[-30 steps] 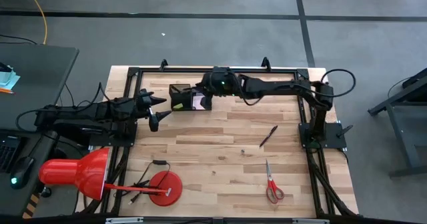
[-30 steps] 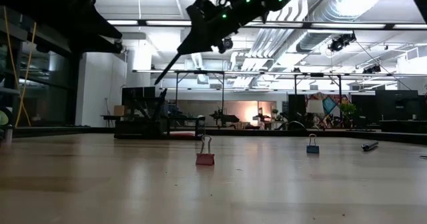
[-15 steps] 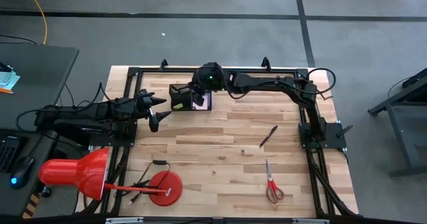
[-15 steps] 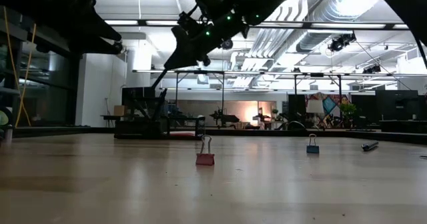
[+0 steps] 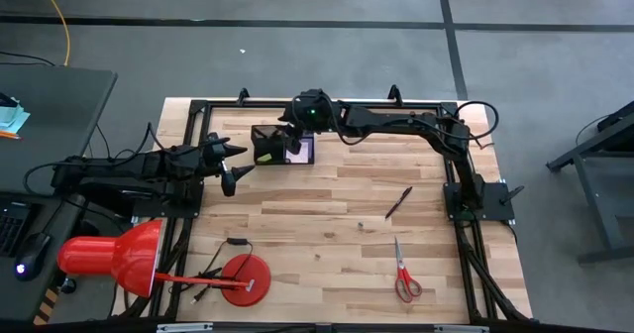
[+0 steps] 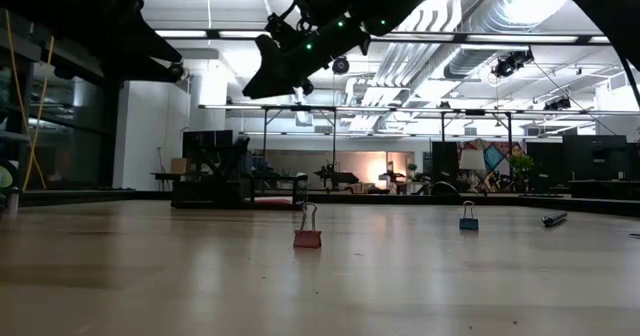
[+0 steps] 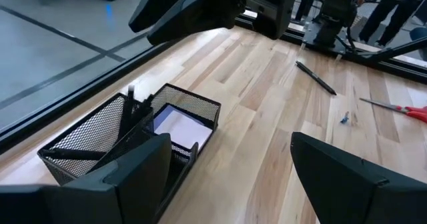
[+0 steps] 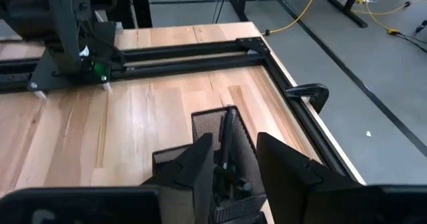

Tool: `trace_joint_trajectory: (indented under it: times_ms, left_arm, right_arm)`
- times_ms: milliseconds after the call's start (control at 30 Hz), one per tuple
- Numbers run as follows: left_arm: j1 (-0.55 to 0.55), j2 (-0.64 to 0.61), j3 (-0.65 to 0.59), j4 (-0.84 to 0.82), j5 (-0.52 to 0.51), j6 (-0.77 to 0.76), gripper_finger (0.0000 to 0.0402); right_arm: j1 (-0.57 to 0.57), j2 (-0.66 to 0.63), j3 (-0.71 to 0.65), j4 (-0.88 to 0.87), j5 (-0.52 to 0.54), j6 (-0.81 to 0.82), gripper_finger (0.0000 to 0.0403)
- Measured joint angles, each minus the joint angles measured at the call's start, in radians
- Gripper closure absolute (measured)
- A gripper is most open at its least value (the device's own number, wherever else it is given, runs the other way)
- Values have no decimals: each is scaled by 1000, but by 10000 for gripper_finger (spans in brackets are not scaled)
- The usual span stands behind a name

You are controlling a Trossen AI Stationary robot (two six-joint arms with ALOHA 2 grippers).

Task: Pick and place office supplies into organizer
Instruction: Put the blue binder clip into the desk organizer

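Over at your left, the left gripper point(image 5: 230, 166) waits just beside the organizer point(image 5: 282, 144), its fingers spread wide with nothing between them, as the left wrist view shows. That view also gives you the box's inside: pens standing in the mesh compartment point(image 7: 93, 137) and a pale pad point(image 7: 175, 125) lying in the other one.

Move right and the right gripper point(image 5: 294, 135) hovers directly above the organizer. From the right wrist view its fingers point(image 8: 200, 164) stand slightly parted, with nothing between them; a slim black pen point(image 8: 225, 141) stands below them in the pen compartment.

The risk, as I judge it: if the fingers dip and brush that pen, it could tip out over the mesh wall, or the light box could shift across the wood. Raise the arm straight, with the fingers fully apart.

Further right, another black pen point(image 5: 398, 202) lies on the table, and the red-handled scissors point(image 5: 404, 277) lie nearer the front edge, both well apart from the box and not yet placed.

The low view adds what the high view does not: a red binder clip point(image 6: 307, 234) and a blue one point(image 6: 468, 219) upright on the table.
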Motion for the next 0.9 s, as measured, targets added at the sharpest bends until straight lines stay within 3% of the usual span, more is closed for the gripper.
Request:
trace_joint_trajectory:
  times_ms: [200,400,567,700,900]
  left_arm:
    - [0,-1,-16,6,0,-7,108]
    - [0,2,-69,50,-16,-4,108]
    - [0,-5,-68,75,-32,-23,108]
    - [0,-7,-68,76,-23,-25,108]
    - [0,-12,-68,76,-23,-30,108]
  right_arm:
    - [8,0,0,-13,-35,21,284]
    - [49,-21,0,-222,-65,66,294]
    - [122,-27,-12,-246,-83,94,305]
    - [209,-29,-83,-60,-63,101,312]
    - [339,-29,-355,471,27,107,318]
